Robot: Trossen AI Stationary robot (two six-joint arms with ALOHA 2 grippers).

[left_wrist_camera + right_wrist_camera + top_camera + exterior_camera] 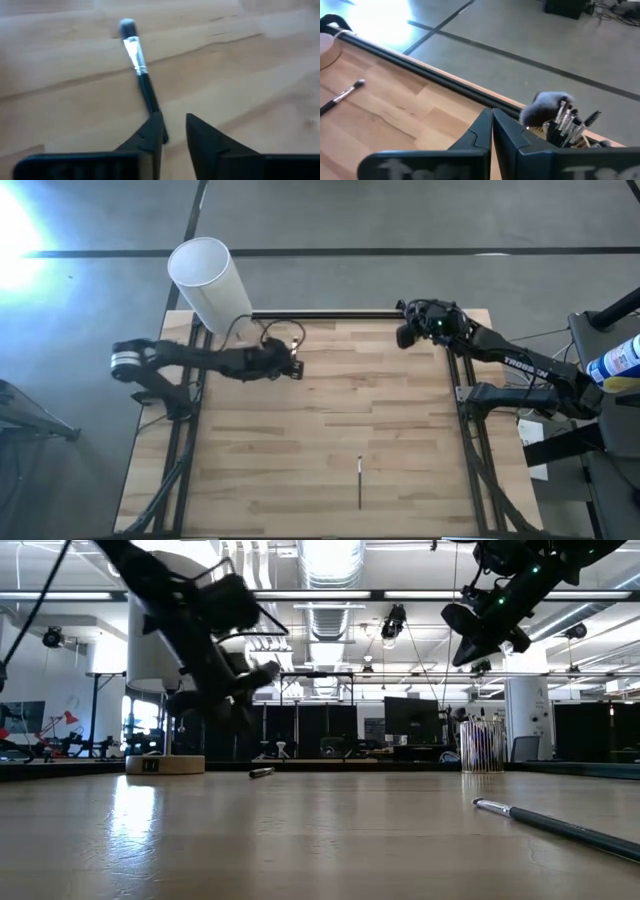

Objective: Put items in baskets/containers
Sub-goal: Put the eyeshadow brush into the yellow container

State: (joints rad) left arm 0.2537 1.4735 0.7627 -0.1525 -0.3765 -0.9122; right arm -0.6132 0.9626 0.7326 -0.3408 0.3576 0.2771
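Left wrist view: left tool [172, 131] slightly parted over brush [141, 75], gripping nothing; a skewed pinch could roll it. Right tool [492, 125] closed, empty, near cup [565, 125].

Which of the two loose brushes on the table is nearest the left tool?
The silver-collared brush lying just ahead of the left tool; the other loose brush lies alone near the table's front edge.

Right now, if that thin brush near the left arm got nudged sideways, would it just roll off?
Probably it would roll a bit: the slim dark-handled makeup brush with silver ferrule has a round shaft lying flat on the smooth wooden table. Its wider bristle head might curve its path. It looks light and stiff, so the left end effector should lift it easily.
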